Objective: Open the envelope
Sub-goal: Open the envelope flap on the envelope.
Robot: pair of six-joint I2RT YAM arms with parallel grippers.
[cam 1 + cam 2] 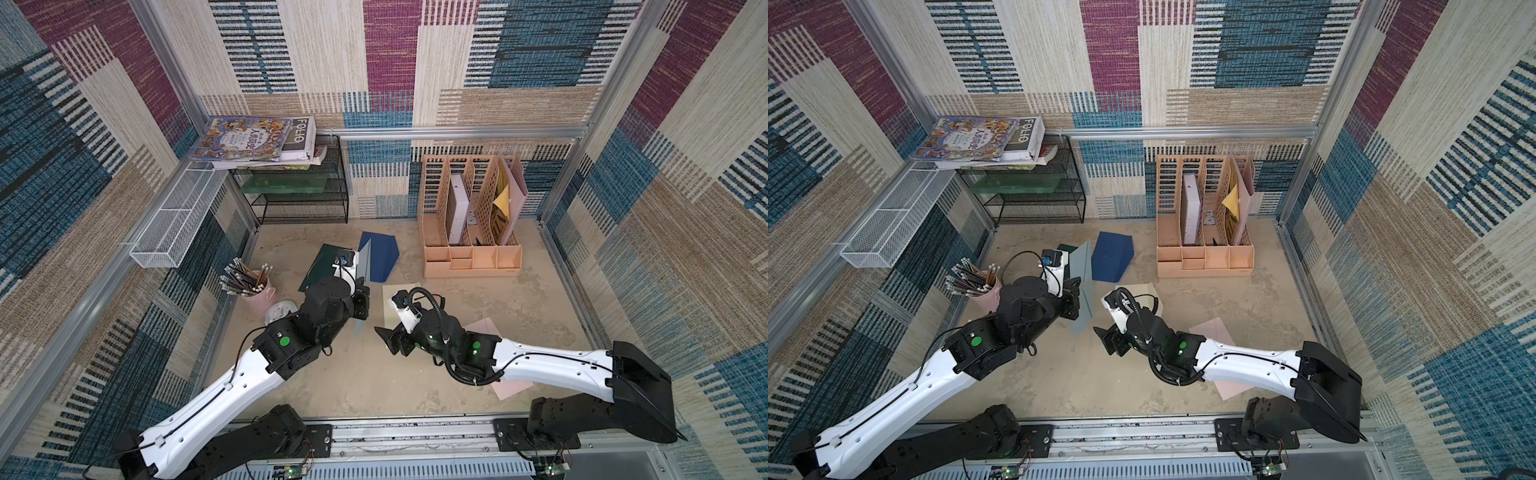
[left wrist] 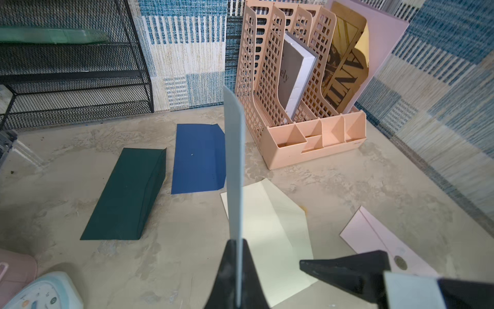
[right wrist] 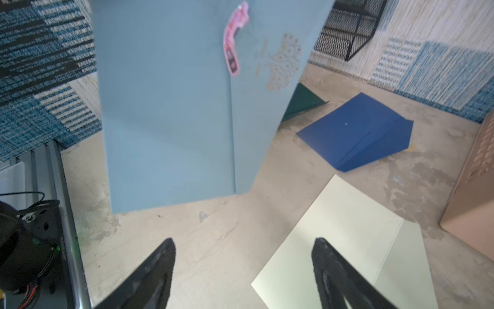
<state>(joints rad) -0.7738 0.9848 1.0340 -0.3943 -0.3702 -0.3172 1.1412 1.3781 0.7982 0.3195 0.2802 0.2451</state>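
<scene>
The pale blue paper envelope (image 1: pixel 364 266) stands on edge in a top view, pinched tight in the left gripper (image 1: pixel 360 305) and lifted off the beige tabletop (image 1: pixel 478 299), its long axis running up from the jaws.

From the left wrist it rises edge-on, with the dark navy envelope (image 2: pixel 199 157) behind it.

From the right wrist its flap side, sealed by a pink sticker (image 3: pixel 234 42), faces the wide-spread, empty right gripper (image 3: pixel 243 267). Nothing stands between.
</scene>
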